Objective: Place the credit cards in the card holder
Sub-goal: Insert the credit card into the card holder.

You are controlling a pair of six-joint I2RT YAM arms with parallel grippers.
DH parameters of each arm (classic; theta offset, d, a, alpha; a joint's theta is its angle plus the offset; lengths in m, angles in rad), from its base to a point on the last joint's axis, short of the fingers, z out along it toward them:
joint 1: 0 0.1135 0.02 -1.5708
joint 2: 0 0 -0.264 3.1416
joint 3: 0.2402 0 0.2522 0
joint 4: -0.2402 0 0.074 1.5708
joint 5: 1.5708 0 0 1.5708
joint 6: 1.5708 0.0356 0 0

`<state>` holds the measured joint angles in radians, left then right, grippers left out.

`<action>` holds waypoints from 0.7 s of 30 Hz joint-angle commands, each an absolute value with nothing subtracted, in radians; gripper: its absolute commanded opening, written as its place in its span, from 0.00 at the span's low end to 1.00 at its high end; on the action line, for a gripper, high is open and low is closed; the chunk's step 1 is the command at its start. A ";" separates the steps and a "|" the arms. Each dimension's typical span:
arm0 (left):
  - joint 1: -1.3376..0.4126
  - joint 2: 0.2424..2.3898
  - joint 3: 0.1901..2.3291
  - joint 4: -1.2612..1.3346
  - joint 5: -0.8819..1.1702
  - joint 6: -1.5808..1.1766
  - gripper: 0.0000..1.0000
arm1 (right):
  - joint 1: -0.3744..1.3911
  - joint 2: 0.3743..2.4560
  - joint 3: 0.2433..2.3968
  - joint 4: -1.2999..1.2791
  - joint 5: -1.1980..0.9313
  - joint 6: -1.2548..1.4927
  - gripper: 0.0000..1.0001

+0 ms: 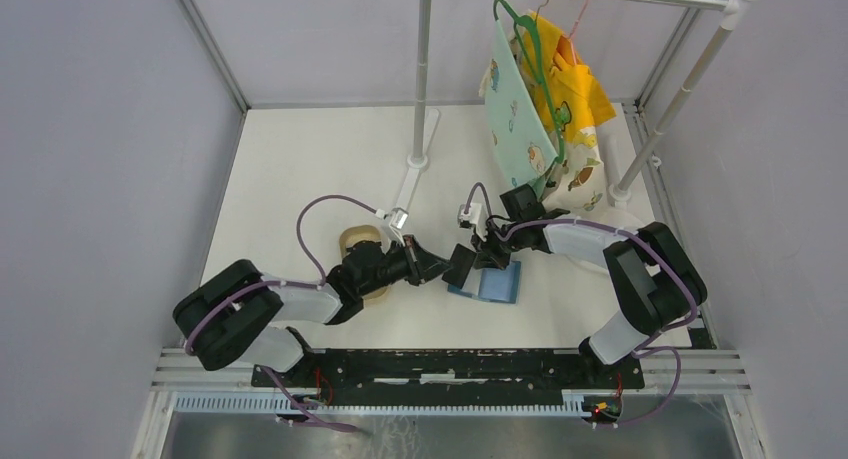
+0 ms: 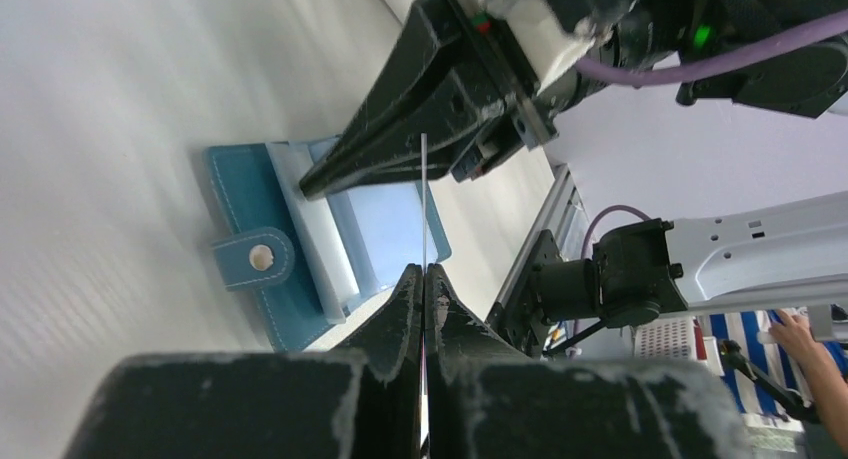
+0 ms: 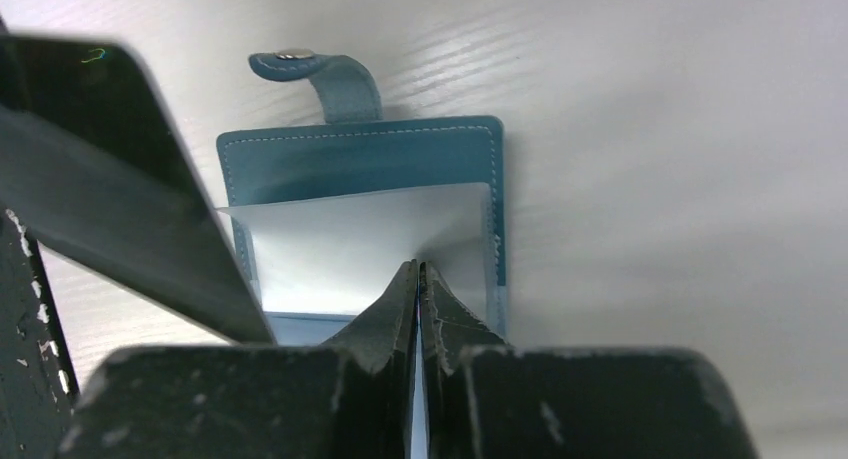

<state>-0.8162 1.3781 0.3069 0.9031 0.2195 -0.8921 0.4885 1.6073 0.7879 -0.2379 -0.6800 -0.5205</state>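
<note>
The teal-blue card holder (image 1: 500, 284) lies open on the white table, its snap tab (image 3: 293, 54) pointing away from its pale inner pockets. My right gripper (image 3: 419, 267) is shut on a pale pocket sheet of the holder (image 3: 360, 159) and pulls it up like a tent. My left gripper (image 2: 424, 270) is shut on a thin credit card (image 2: 424, 194), seen edge-on just above the holder (image 2: 235, 194). From above, this dark card (image 1: 461, 265) hangs at the holder's left edge, between the left gripper (image 1: 443, 267) and the right gripper (image 1: 488, 259).
A tan oval tray (image 1: 352, 241) sits partly under the left arm. A clothes rack stands behind, its pole (image 1: 421, 79) at centre, with cloths on hangers (image 1: 540, 119) at the back right. A black rail (image 1: 450, 364) runs along the near edge.
</note>
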 commanded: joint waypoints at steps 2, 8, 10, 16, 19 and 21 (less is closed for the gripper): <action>-0.851 1.501 0.278 1.193 0.211 -1.007 0.02 | 0.469 1.591 0.784 -0.186 -0.640 -0.483 0.06; -0.881 1.697 0.307 1.355 0.193 -1.088 0.02 | 0.457 1.583 0.782 -0.188 -0.632 -0.483 0.06; -0.885 1.766 0.313 1.406 0.182 -1.112 0.02 | 0.454 1.580 0.782 -0.190 -0.628 -0.486 0.06; -0.896 1.915 0.329 1.510 0.154 -1.178 0.02 | 0.453 1.575 0.791 -0.213 -0.616 -0.515 0.06; -0.911 1.915 0.338 1.463 0.122 -1.174 0.02 | 0.452 1.566 0.801 -0.235 -0.607 -0.547 0.07; -0.919 1.900 0.347 1.402 0.099 -1.162 0.02 | 0.451 1.554 0.805 -0.250 -0.601 -0.573 0.07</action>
<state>-0.8993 1.9182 0.3138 1.3720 0.1635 -1.1378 0.4561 1.6054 0.7849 -0.2317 -0.6189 -0.5186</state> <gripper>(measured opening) 0.026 0.067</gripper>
